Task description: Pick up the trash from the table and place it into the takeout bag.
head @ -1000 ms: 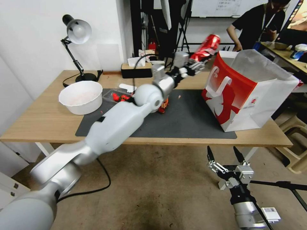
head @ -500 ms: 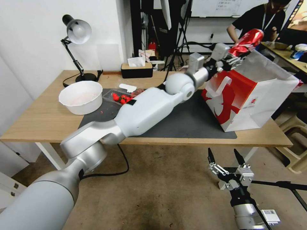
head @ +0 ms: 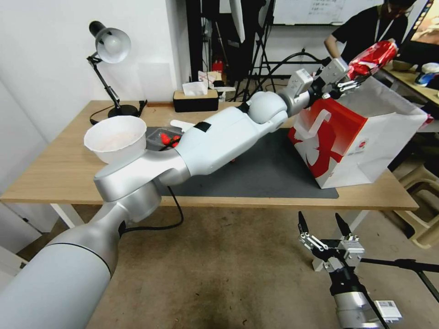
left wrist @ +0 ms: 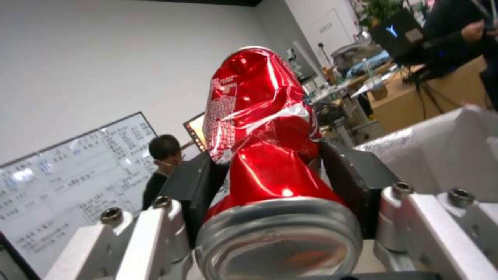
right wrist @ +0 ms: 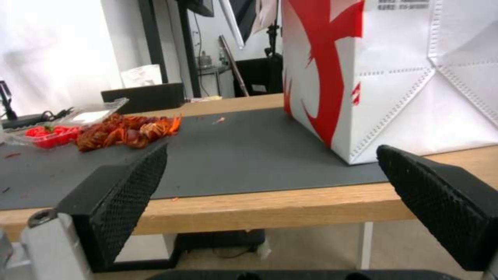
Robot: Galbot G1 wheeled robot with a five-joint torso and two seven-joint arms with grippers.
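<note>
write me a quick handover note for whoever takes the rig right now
Left tool: shut on the crushed red soda can, held above the open top of the takeout bag.
Right tool: open, parked low in front of the table, holding nothing.
Done: can lifted off the table and carried to the bag; not yet released.
Left: drop the can in, then the white bowl near the table's left end and the red crayfish shells on the dark mat.

Bowl [head: 115,138] left on table [head: 59,173] — bag [head: 361,137] right.
</note>
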